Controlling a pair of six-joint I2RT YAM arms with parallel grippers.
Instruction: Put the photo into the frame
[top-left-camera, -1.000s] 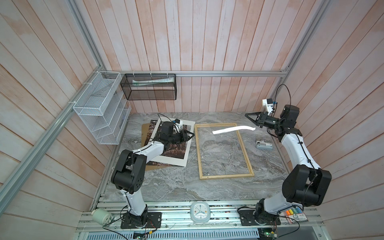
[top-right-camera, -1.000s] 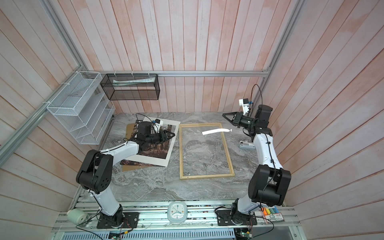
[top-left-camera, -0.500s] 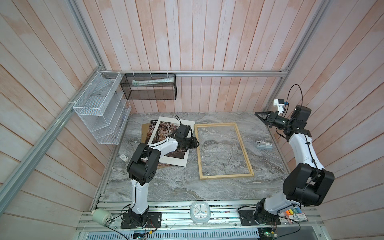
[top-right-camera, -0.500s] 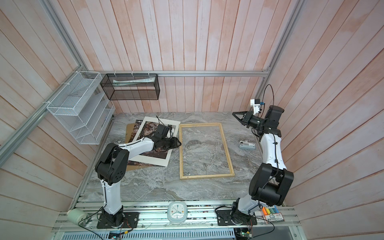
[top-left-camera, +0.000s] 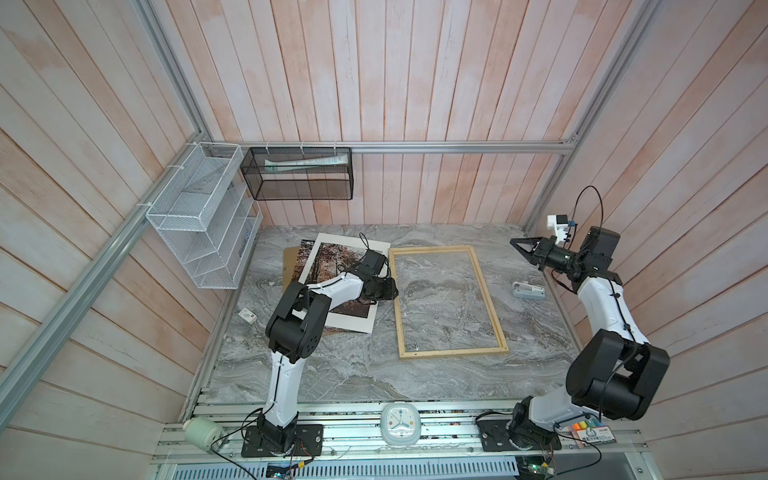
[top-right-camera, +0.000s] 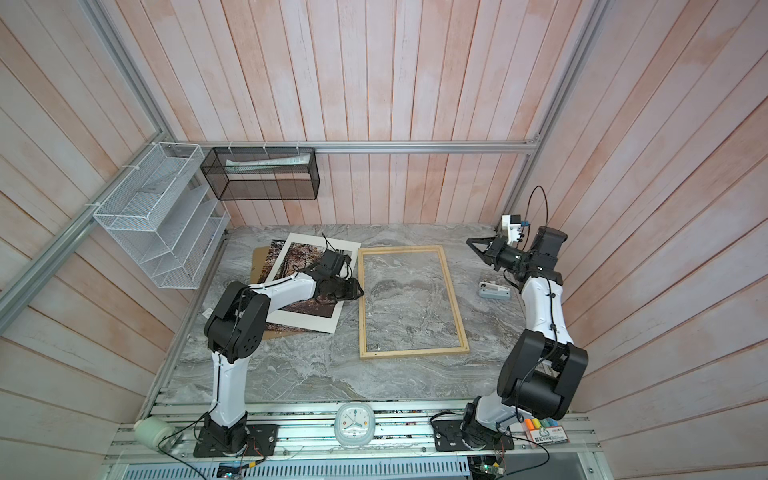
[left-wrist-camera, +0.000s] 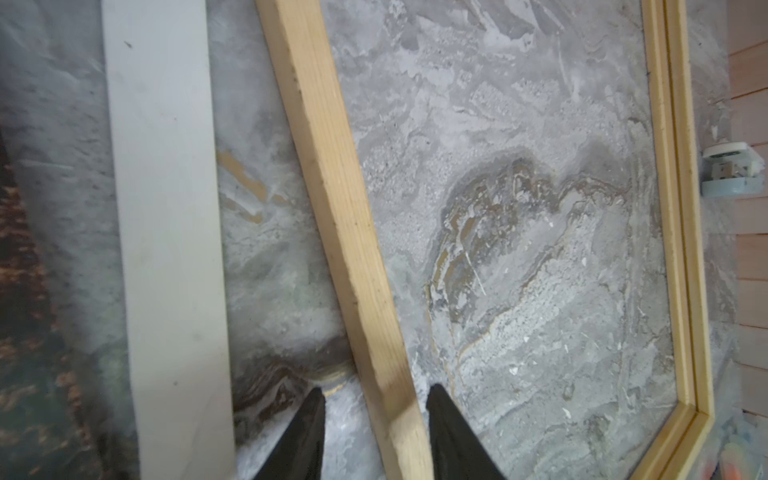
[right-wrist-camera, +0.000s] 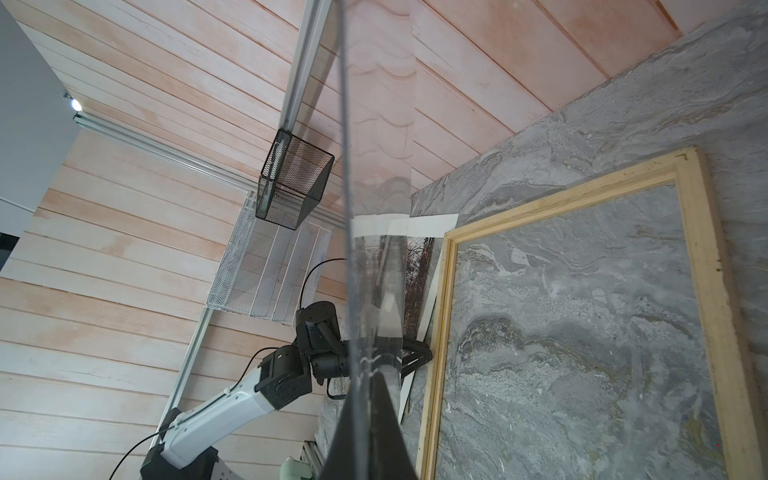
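Left gripper (left-wrist-camera: 374, 395), jaws part-open astride the left rail of the pale-wood rectangular frame (left-wrist-camera: 332, 166) mid-tabletop (top-left-camera: 353, 374), likely closes next to steady it; right gripper (right-wrist-camera: 368, 378) pinches a clear sheet (right-wrist-camera: 376, 249); autumn-forest photo print (top-left-camera: 328, 259) lies left-rear under a white mat (top-left-camera: 351, 322).

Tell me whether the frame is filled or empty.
Empty: bare tabletop shows through the frame; the photo lies beside it under the white mat.
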